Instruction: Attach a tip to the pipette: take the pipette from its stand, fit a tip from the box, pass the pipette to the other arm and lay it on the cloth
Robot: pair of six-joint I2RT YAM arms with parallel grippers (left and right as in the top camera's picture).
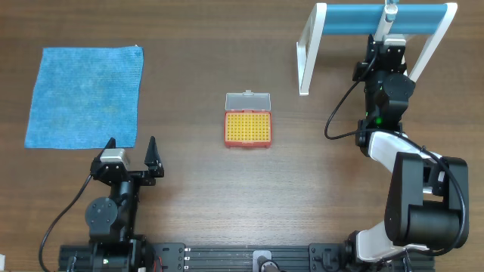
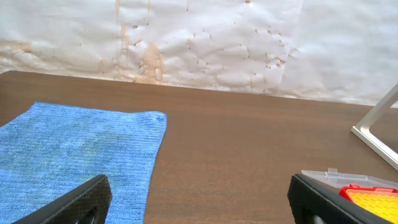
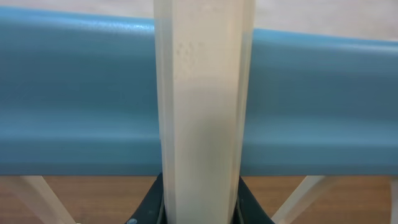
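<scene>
The white pipette (image 1: 390,11) hangs on the blue bar (image 1: 355,19) of its white-legged stand at the back right. My right gripper (image 1: 386,41) is at the stand; in the right wrist view the pipette (image 3: 202,112) stands upright in front of the blue bar (image 3: 74,93), and the gripper (image 3: 202,214) is shut on its body, fingers (image 3: 152,202) pressed to both sides. The orange tip box (image 1: 247,127), lid open, sits mid-table. The blue cloth (image 1: 85,97) lies at the back left. My left gripper (image 1: 132,151) is open and holds nothing, near the front left.
The left wrist view looks past the open left gripper (image 2: 199,211) to the cloth (image 2: 68,155), the tip box corner (image 2: 367,193), a stand leg (image 2: 376,127) and a white wall behind. Bare wooden table lies between cloth, box and stand.
</scene>
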